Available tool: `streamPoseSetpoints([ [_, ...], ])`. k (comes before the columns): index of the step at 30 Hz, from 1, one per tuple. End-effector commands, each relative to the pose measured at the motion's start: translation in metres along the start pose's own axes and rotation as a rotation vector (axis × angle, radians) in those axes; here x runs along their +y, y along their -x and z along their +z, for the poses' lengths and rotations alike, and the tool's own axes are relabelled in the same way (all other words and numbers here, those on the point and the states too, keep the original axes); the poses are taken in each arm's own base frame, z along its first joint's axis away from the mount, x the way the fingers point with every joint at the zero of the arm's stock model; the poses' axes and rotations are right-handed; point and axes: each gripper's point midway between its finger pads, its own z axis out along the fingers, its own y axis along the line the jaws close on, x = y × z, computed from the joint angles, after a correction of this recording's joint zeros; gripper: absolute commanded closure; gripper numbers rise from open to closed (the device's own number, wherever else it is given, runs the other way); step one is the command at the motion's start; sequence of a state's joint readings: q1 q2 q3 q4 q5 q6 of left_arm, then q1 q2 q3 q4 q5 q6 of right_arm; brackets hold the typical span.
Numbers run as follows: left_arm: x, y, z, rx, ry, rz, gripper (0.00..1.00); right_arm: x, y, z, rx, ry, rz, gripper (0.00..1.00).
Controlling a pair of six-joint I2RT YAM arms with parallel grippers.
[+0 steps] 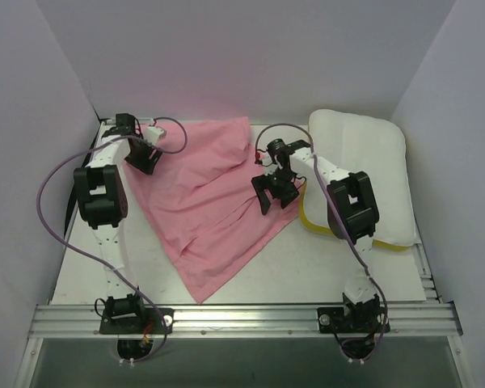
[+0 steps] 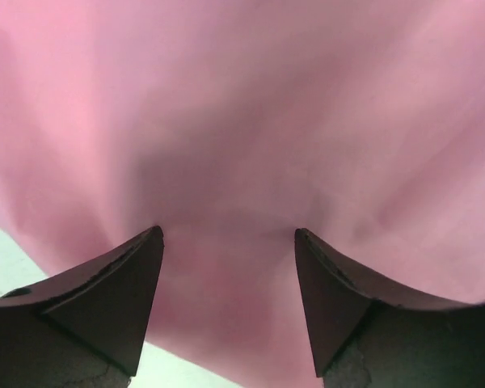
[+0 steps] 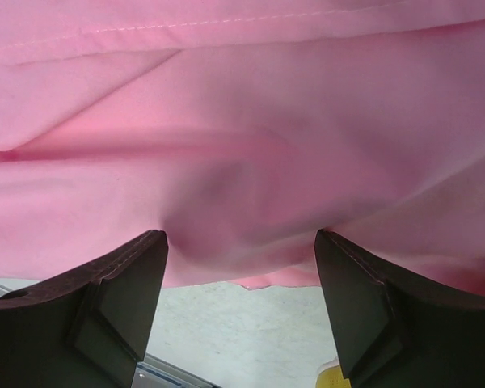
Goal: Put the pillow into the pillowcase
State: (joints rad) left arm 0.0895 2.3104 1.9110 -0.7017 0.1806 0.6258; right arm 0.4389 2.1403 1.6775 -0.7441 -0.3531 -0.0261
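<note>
No text, label, brand, number or sign can be read in any view.

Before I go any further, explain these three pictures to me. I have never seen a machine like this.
The machine is a left arm and a right arm, bolted at the near edge of a white table. Each ends in a two-finger pincer. The wide picture comes from a camera above and behind the arms. The other two come from cameras on the wrists; the dark wedges at the bottom are each pincer's own fingers. On the table lies a wrinkled pink pillowcase, and to its right a plump white pillow with yellow trim. The left pincer is at the pillowcase's far left corner, the right pincer at its right edge. Both are open and hold nothing; each wrist view shows pink cloth just beyond the spread fingers.
</note>
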Motion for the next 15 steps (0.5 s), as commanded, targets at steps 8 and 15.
streamPoseSetpoints([
  [8,-0.019,-0.091,-0.019,0.230,-0.060,0.041,0.88,-0.021,-0.016,0.029,0.110,-0.087,-0.042,0.26],
  [15,-0.059,-0.185,-0.080,0.379,-0.095,-0.077,1.00,-0.035,0.014,0.023,0.046,-0.130,-0.066,0.30],
])
